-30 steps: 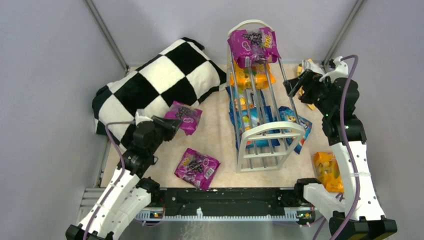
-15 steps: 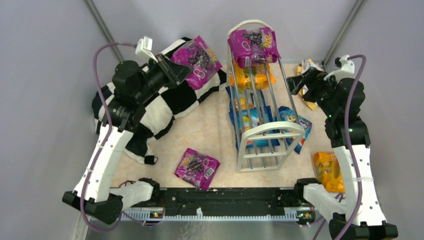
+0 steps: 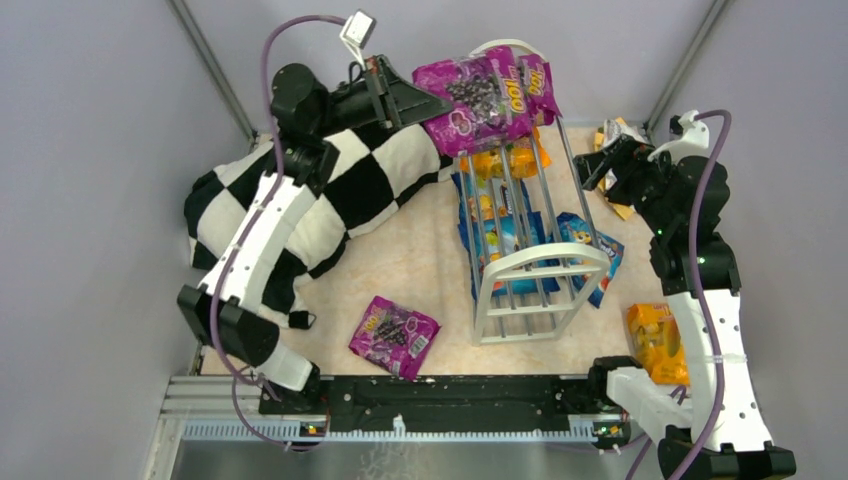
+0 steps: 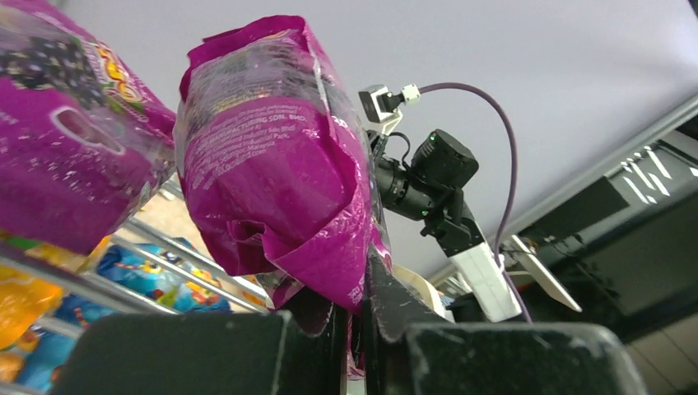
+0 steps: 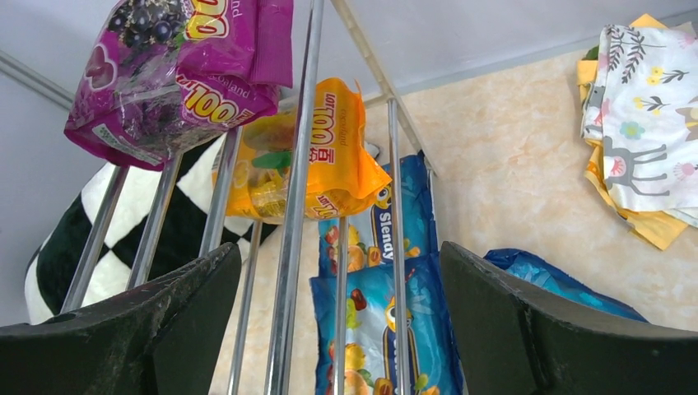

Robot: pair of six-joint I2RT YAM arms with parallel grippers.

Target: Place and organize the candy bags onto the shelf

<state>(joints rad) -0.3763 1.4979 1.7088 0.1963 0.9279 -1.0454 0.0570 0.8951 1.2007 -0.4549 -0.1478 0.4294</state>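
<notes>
Beige tabletop (image 3: pixel 420 270). Left arm (image 3: pixel 265 215) stretched high toward shelf (image 3: pixel 528 262) top; left gripper (image 3: pixel 428 103) clamped on crinkled purple candy bag (image 3: pixel 478 98). Right gripper (image 3: pixel 597 166) held wide apart, empty.

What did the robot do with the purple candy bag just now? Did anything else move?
The left gripper, shut on a purple candy bag, carried it from beside the checkered pillow up and across to the top of the shelf, next to the bag already there. The right gripper stayed open beside the shelf; the front purple bag did not move.
</notes>
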